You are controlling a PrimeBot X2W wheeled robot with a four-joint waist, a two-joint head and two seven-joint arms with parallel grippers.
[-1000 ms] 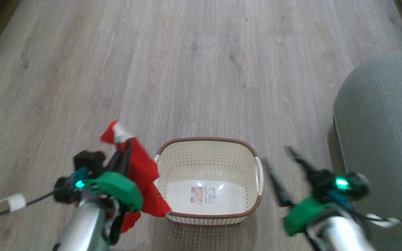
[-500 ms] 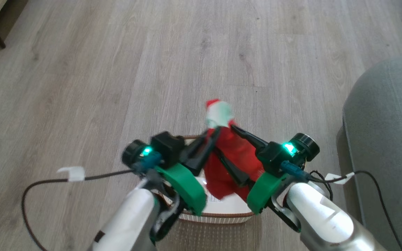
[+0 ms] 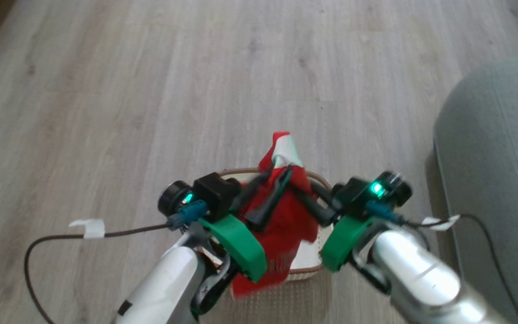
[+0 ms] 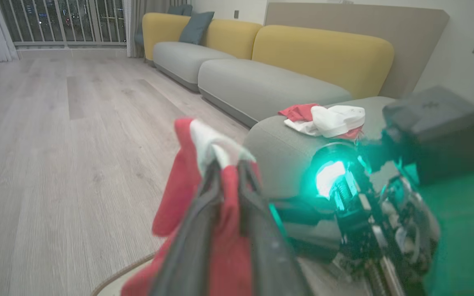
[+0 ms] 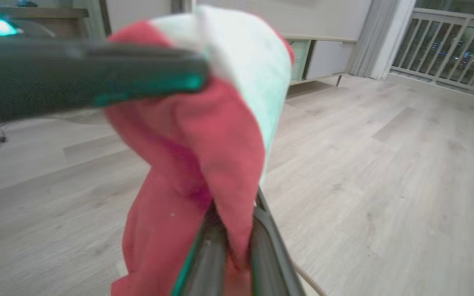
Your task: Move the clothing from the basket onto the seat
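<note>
Head view: both arms meet above the basket [image 3: 227, 173], which stands on the wooden floor [image 3: 151, 90].
Clothing: the red and white clothing [image 3: 286, 225] hangs over the basket, held up by both arms, its lower end draped past the near rim.
Left gripper [image 3: 279, 173]: fingers narrow, pinching the top fold of the clothing.
Right gripper [image 3: 301, 186]: fingers narrow, with red cloth caught between them in the right wrist view.
Seat [image 3: 488, 157]: grey-green, to the right of the basket and apart from it.
Second garment [image 4: 323, 119]: red and white, lying on the seat.
</note>
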